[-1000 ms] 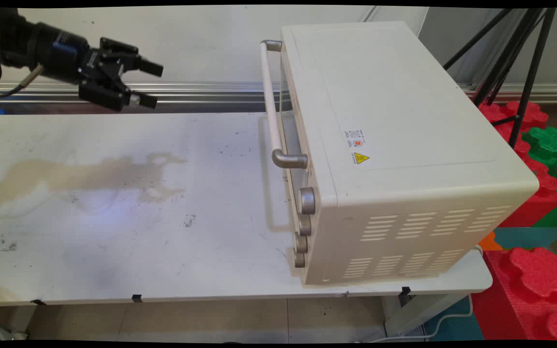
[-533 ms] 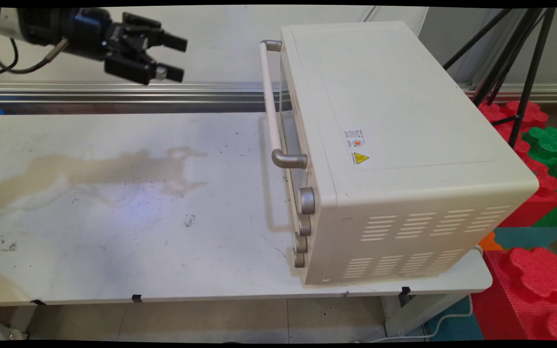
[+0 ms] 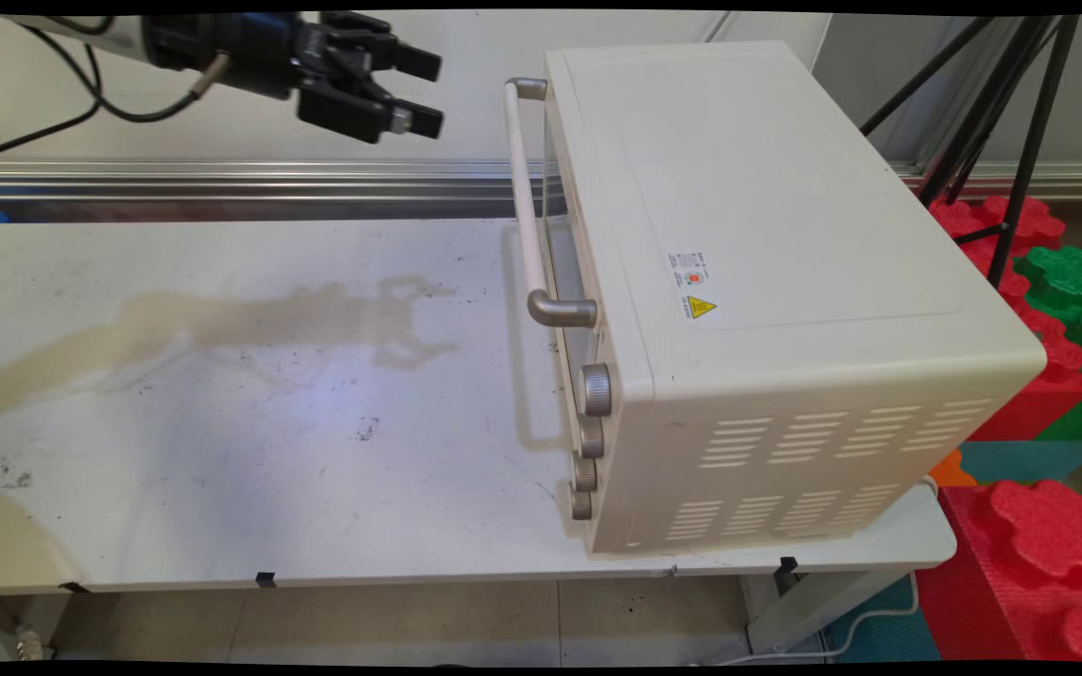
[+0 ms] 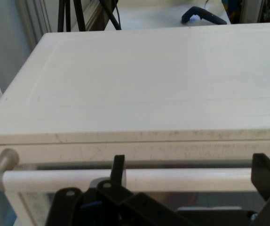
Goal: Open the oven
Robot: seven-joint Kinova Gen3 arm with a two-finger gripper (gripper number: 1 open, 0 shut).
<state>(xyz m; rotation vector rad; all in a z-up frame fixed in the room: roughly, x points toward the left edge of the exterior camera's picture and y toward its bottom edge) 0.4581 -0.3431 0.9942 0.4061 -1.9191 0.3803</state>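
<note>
A cream toaster oven (image 3: pixel 766 272) stands on the right half of the white table (image 3: pixel 222 451), its door shut and facing left. A long white handle bar (image 3: pixel 527 202) on grey brackets runs across the door's top edge. My gripper (image 3: pixel 433 92) hangs open in the air high above the table, a short way left of the handle's far end, fingers pointing at it. In the hand view the oven's top (image 4: pixel 154 80) fills the picture, and the handle bar (image 4: pixel 182 179) lies across just beyond my spread fingers (image 4: pixel 118 169).
Four grey knobs (image 3: pixel 590 437) line the oven's front at the near end. A metal rail (image 3: pixel 222 174) runs along the wall behind the table. Black tripod legs (image 3: pixel 1020 122) and red and green foam blocks (image 3: pixel 1048 526) stand right of the table.
My gripper has travelled right and upward toward the far end of the oven's handle, staying open. The oven has not moved.
</note>
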